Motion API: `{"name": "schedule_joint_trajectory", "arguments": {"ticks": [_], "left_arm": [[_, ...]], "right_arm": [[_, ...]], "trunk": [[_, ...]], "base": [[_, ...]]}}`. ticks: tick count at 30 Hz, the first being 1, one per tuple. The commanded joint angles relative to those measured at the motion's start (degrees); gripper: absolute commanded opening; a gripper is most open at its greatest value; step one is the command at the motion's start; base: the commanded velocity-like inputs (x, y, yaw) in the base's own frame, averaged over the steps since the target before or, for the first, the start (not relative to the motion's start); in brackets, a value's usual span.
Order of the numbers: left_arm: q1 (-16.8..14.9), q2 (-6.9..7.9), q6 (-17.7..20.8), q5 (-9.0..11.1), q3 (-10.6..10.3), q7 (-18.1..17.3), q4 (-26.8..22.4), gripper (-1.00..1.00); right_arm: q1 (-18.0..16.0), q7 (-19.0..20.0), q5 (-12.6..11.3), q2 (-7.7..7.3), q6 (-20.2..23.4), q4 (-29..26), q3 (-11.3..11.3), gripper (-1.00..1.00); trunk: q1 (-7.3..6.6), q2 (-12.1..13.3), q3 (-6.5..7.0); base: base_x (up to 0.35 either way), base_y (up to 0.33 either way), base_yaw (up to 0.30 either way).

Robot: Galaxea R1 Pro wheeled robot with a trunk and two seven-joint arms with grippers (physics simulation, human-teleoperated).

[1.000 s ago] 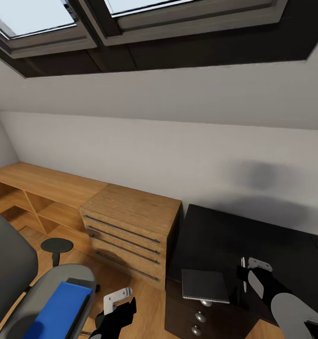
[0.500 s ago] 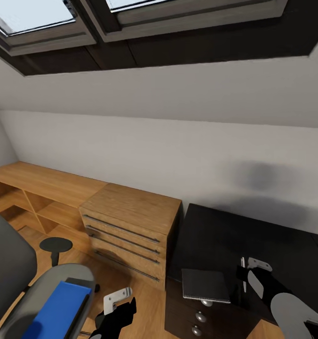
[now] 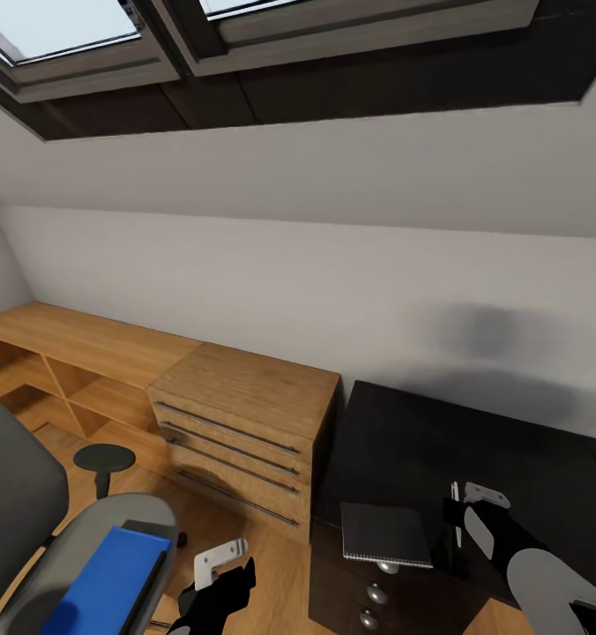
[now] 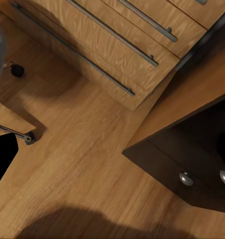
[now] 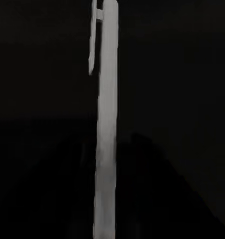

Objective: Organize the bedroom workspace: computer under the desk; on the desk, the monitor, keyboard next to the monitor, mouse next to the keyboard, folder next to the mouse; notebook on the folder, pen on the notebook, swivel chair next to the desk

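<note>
The slim white pen (image 5: 105, 124) lies on the black desk (image 3: 395, 441), running lengthwise between the dim dark fingers of my right gripper (image 3: 461, 520), which hangs just over it, open. In the head view the pen (image 3: 456, 492) shows beside that gripper. The dark notebook (image 3: 384, 534) rests on the desk's near left corner, above the drawer knobs (image 3: 375, 593). The blue folder (image 3: 113, 578) lies on the grey seat of the swivel chair (image 3: 16, 494) at the lower left. My left gripper (image 3: 220, 578) hangs open and empty over the floor between chair and desk.
A light wooden chest (image 3: 245, 423) with bar handles stands against the desk's left side, joined to a low wooden shelf unit (image 3: 60, 353). The chair's black armrest (image 3: 104, 459) and a wheeled leg (image 4: 12, 132) are near my left arm. A sloped wall with skylights rises behind.
The head view shifted very slightly a second ago. Neither arm, the pen, the notebook nor the folder has moved.
</note>
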Motion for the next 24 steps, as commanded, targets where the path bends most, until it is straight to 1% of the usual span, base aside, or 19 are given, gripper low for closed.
{"name": "schedule_joint_trajectory", "arguments": {"ticks": [1, 20, 21, 24], "left_arm": [[0.0, 0.03, 0.2, 0.3, -0.1, 0.4, -0.1, 1.0], [0.0, 0.03, 0.3, 0.4, -0.1, 0.4, -0.1, 1.0], [0.0, 0.03, 0.3, 0.4, -0.1, 0.3, 0.0, 1.0], [0.0, 0.03, 0.3, 0.4, -0.1, 0.3, 0.0, 1.0]], "right_arm": [[0.0, -0.2, -0.5, 0.0, 0.3, -0.1, 0.1, 1.0], [0.0, 0.0, -0.5, -0.04, 0.2, -0.4, 0.1, 1.0], [0.0, 0.0, -0.7, -0.07, 0.3, -3.0, 0.1, 1.0], [0.0, 0.1, -0.8, -0.01, 0.9, -6.4, 0.0, 1.0]], "trunk": [[0.01, -0.1, -0.07], [0.01, -0.1, -0.07], [0.01, -0.1, -0.07], [0.01, -0.1, -0.07]], "base": [[0.0, 0.0, 0.0], [0.0, 0.0, 0.0], [0.0, 0.0, 0.0], [0.0, 0.0, 0.0]]}}
